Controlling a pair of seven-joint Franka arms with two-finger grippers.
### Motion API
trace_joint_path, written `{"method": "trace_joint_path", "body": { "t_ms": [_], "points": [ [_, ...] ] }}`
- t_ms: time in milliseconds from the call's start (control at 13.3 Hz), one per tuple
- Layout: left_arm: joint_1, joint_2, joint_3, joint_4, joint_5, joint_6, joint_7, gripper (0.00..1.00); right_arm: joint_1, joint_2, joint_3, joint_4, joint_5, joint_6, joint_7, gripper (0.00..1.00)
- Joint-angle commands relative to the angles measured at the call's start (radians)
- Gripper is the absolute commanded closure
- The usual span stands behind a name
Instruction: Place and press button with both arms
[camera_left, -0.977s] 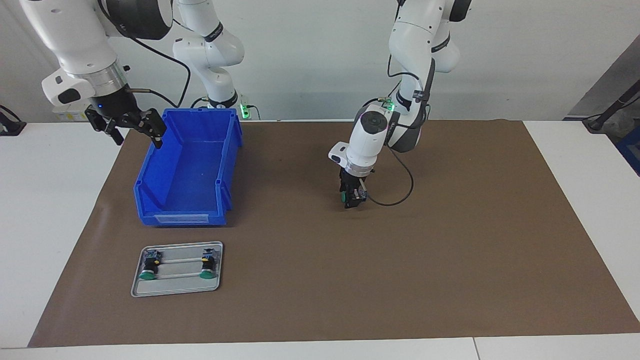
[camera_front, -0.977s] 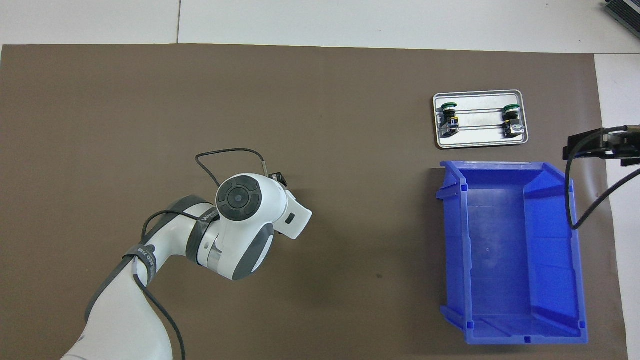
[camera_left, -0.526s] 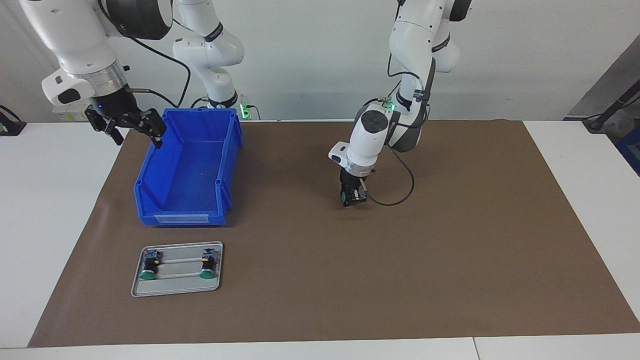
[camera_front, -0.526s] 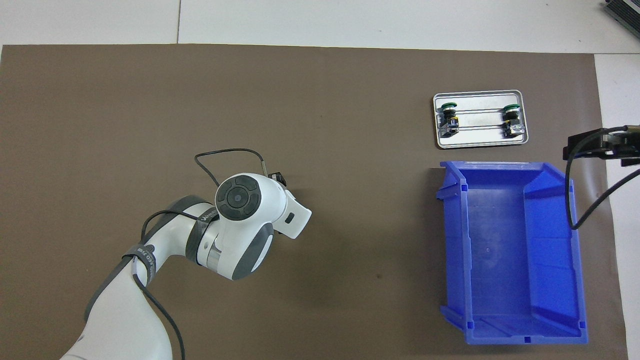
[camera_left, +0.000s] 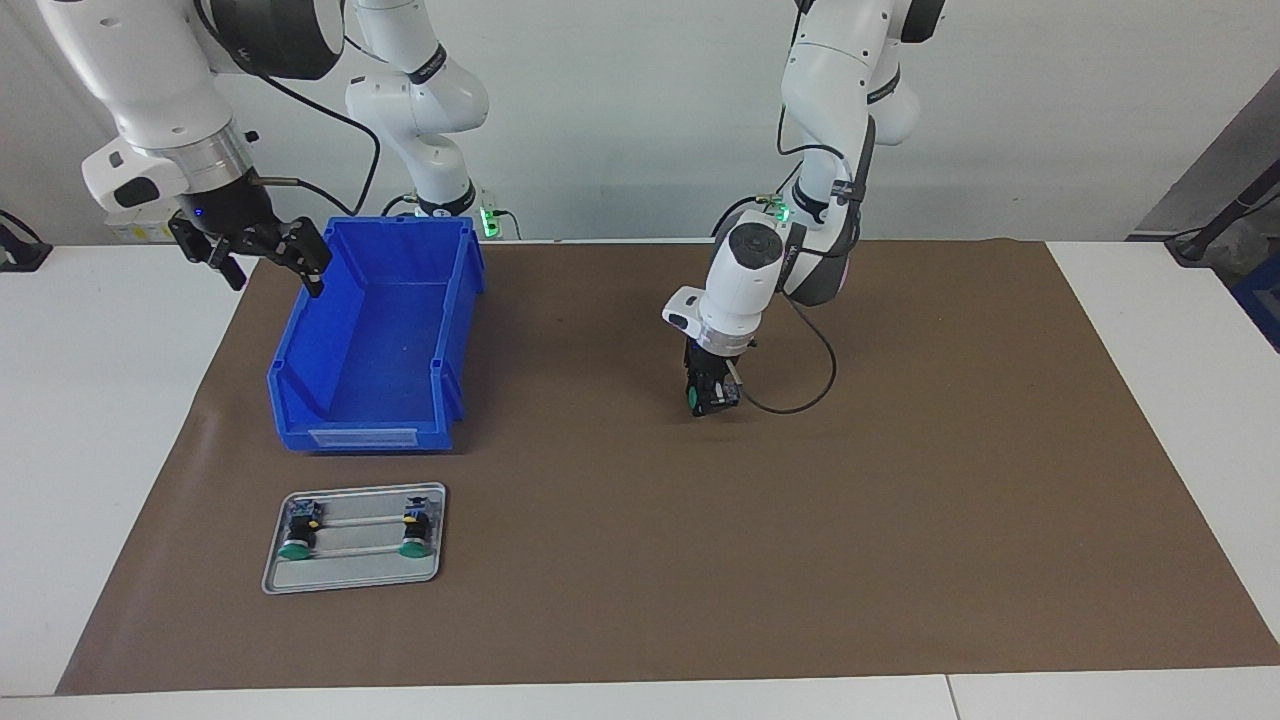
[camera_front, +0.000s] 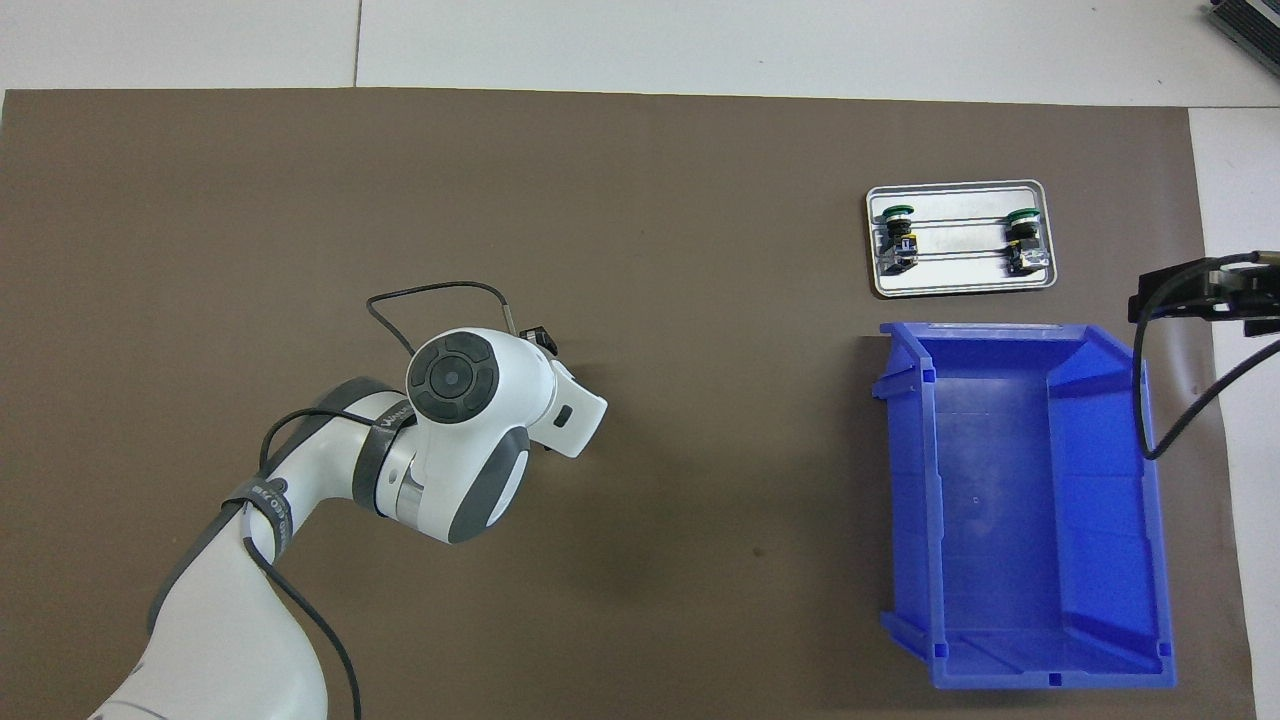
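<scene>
While the left gripper (camera_left: 708, 398) is clamped on a green-capped button (camera_left: 695, 400) low over the brown mat (camera_left: 900, 500), the right gripper (camera_left: 262, 252) is held wide open and waits above the blue bin's (camera_left: 372, 340) rim. Two more buttons (camera_left: 297, 530) are seen on the metal tray (camera_left: 350, 575).

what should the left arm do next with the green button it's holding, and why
Probably lift it up off the brown paper mat. The left pincer is shut on the green-capped black push button just above bare mat mid-table, while the right pincer waits open by the blue plastic bin.
</scene>
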Motion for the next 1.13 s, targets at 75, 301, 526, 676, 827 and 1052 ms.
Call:
{"method": "trace_joint_path", "body": {
  "t_ms": [75,301,526,676,827,1052],
  "points": [
    [0.068,-0.013,-0.009,0.072,-0.053,-0.061,0.01,1.0,-0.004,-0.009,0.004,-0.013,0.022,-0.009,0.01,0.0],
    [0.126,-0.033,-0.022,0.141,-0.18,-0.151,0.026,1.0,-0.006,-0.011,0.004,-0.018,0.022,-0.007,0.009,0.0],
    [0.196,-0.064,-0.019,0.178,-0.405,-0.271,0.15,1.0,-0.007,-0.011,0.004,-0.018,0.022,-0.01,0.006,0.0],
    [0.249,-0.084,-0.017,0.171,-0.523,-0.302,0.262,1.0,-0.007,-0.012,0.004,-0.018,0.022,-0.01,0.006,0.0],
    [0.279,-0.095,-0.017,0.168,-0.535,-0.342,0.289,1.0,-0.007,-0.012,0.004,-0.021,0.022,-0.009,0.006,0.0],
    [0.345,-0.122,-0.017,0.154,-0.684,-0.412,0.399,1.0,-0.007,-0.012,0.003,-0.021,0.022,-0.01,0.006,0.0]
  ]
}}
